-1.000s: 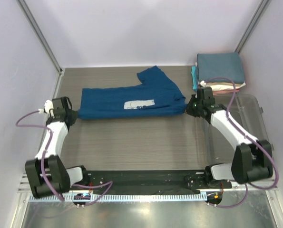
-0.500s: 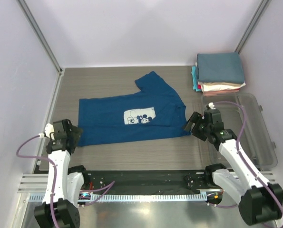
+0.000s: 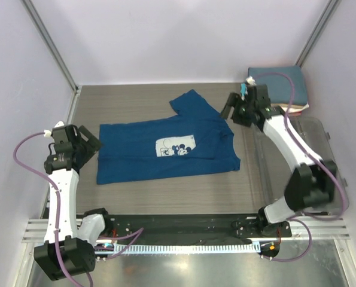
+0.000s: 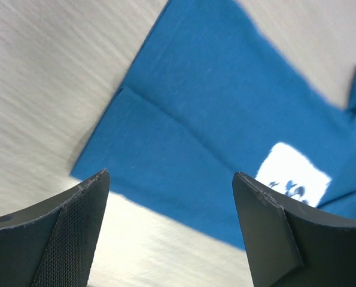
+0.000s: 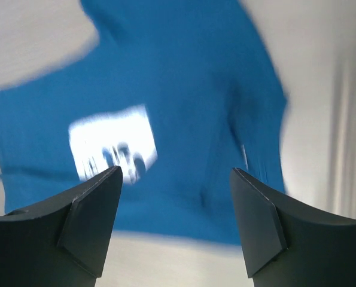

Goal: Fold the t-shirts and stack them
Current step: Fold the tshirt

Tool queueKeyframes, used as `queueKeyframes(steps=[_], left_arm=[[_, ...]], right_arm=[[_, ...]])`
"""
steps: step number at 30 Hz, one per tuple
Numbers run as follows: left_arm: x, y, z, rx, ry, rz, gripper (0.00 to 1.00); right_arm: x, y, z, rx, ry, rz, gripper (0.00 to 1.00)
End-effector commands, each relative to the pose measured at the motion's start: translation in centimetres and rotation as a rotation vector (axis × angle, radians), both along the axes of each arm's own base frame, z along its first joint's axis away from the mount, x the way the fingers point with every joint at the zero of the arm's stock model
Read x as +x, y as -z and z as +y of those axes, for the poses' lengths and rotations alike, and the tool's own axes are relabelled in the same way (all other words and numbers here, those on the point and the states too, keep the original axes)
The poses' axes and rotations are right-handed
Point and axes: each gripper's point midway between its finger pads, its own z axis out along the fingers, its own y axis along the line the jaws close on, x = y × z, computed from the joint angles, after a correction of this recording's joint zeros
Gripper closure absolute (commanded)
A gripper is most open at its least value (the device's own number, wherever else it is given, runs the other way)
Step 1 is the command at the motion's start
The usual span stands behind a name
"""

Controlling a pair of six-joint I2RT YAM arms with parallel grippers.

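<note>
Now that both arms have let go, the royal-blue cotton tee with its white mouse print (image 3: pixel 166 149) lies flat, centre of the grey surface (image 3: pixel 166 194).
Left jaws and right jaws gape wide, empty, lifted clear; folding can begin.

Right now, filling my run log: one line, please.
blue tee spread flat | left gripper open | right gripper open | stack far right

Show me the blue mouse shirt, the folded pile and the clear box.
blue mouse shirt (image 3: pixel 136 149): top view, plain fabric left of its picture.
folded pile (image 3: pixel 288 81): top view, its slate-blue top layer.
clear box (image 3: pixel 325 135): top view, far right rim.
</note>
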Motion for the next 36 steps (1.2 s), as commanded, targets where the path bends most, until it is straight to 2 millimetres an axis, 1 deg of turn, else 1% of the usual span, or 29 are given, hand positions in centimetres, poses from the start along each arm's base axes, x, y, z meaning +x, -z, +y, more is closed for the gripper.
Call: queueKeyframes(steps=[1,2,3,4,5,6,7,8,9,10,13,14,15,17,18,19,20,21,23,27,28,30,31,34,35,36], left_arm=[[-1.1,0.7,-0.2,0.081,0.117,0.061,0.16],[-1.1,0.9,-0.4,0.075,0.123,0.051,0.16],[-1.0,1.1,-0.6,0.061,0.124,0.043,0.17],[-0.8,1.5,-0.7,0.056,0.128,0.035,0.18],[-0.8,1.4,-0.8,0.053,0.130,0.031,0.17],[-0.9,1.2,-0.9,0.056,0.135,0.026,0.18],[-0.9,1.2,-1.0,0.060,0.138,0.026,0.18],[-0.9,1.6,-1.3,0.057,0.146,0.033,0.18],[-0.8,1.8,-1.4,0.057,0.153,0.037,0.18],[-0.8,1.9,-1.8,0.050,0.166,0.041,0.19],[-0.6,2.4,-2.6,0.043,0.196,0.061,0.22],[-0.6,2.5,-2.8,0.043,0.207,0.065,0.22],[-0.6,2.6,-2.9,0.044,0.212,0.067,0.22],[-0.7,2.5,-3.2,0.050,0.224,0.063,0.22],[-0.7,2.5,-3.1,0.054,0.217,0.063,0.22],[-0.7,2.5,-3.1,0.056,0.217,0.064,0.23],[-0.7,2.5,-3.0,0.057,0.216,0.065,0.23],[-0.7,2.6,-3.1,0.055,0.218,0.070,0.22],[-0.7,3.0,-3.2,0.049,0.225,0.085,0.23],[-0.7,3.1,-3.4,0.051,0.232,0.095,0.24],[-0.7,3.0,-3.3,0.054,0.228,0.094,0.23],[-0.7,3.0,-3.3,0.055,0.228,0.091,0.23],[-0.7,3.0,-3.3,0.053,0.229,0.092,0.23],[-0.7,3.1,-3.4,0.049,0.233,0.096,0.24],[-0.7,3.2,-3.4,0.047,0.234,0.100,0.24],[-0.7,3.2,-3.4,0.048,0.235,0.102,0.24]], right_arm=[[7.8,-1.1,2.1,-0.068,-0.134,-0.110,0.22],[10.5,-3.9,2.6,-0.067,-0.134,-0.181,0.22],[12.2,-3.1,2.7,-0.081,-0.125,-0.167,0.21],[14.2,-0.1,3.0,-0.097,-0.125,-0.121,0.21],[16.8,-2.1,3.6,-0.089,-0.120,-0.183,0.21],[18.2,-1.9,4.1,-0.084,-0.123,-0.195,0.21],[19.9,2.0,4.9,-0.089,-0.143,-0.144,0.21],[22.0,-0.4,5.9,-0.094,-0.159,-0.229,0.21],[23.2,-0.2,6.4,-0.104,-0.165,-0.247,0.21],[25.4,1.4,7.1,-0.111,-0.164,-0.266,0.20],[28.9,2.6,8.0,-0.095,-0.148,-0.348,0.20],[30.0,4.6,8.4,-0.091,-0.147,-0.356,0.20],[31.2,4.1,8.7,-0.076,-0.137,-0.422,0.20],[32.2,4.9,9.1,-0.062,-0.136,-0.460,0.19],[32.7,6.3,9.5,-0.063,-0.140,-0.471,0.19],[32.9,7.0,9.7,-0.063,-0.142,-0.472,0.19],[33.3,7.0,9.9,-0.059,-0.141,-0.488,0.19],[33.4,8.3,10.2,-0.051,-0.147,-0.484,0.19],[33.6,8.6,10.8,-0.041,-0.150,-0.497,0.18],[33.6,9.9,11.7,-0.045,-0.161,-0.503,0.19],[33.5,10.8,12.2,-0.049,-0.172,-0.494,0.20],[33.4,11.4,12.6,-0.047,-0.178,-0.493,0.20],[33.3,11.8,12.8,-0.038,-0.185,-0.483,0.21],[33.2,11.8,13.3,-0.026,-0.184,-0.482,0.30],[33.0,11.8,13.7,-0.016,-0.196,-0.477,0.35],[32.7,12.0,14.2,-0.008,-0.205,-0.462,0.36]])
